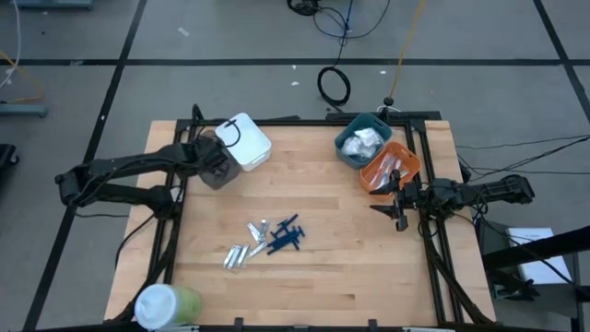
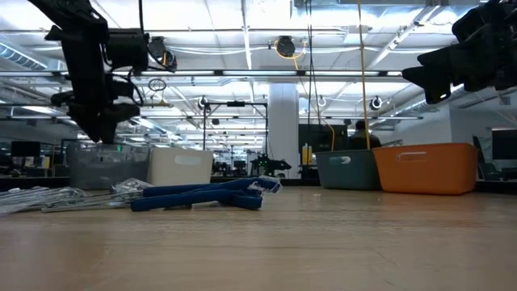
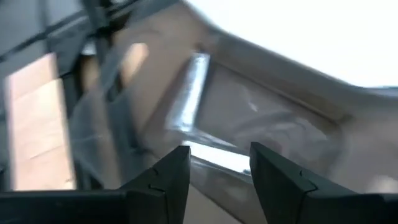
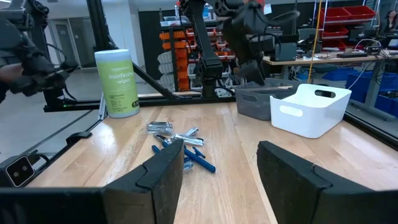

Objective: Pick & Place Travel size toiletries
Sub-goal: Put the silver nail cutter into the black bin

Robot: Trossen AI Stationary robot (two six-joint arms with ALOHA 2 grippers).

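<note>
Hovering over the clear bin [image 1: 214,169] near the table's far left corner, the left pincer [image 3: 214,163] has its fingers parted with nothing between them; two silver tubes lie inside that bin, which touches the white bin [image 1: 247,141]. The right pincer [image 4: 217,160] hangs at the table's right edge, just beside the orange bin [image 1: 392,167], fingers partly open and empty. A teal bin [image 1: 361,138] holding white packets [image 1: 361,141] adjoins the orange one. The remaining toiletries, silver tubes [image 1: 245,247] and dark blue sticks [image 1: 286,234], lie clustered at the table's [image 1: 369,267] centre. A green wipes canister [image 1: 166,305] stands at the near left corner.
</note>
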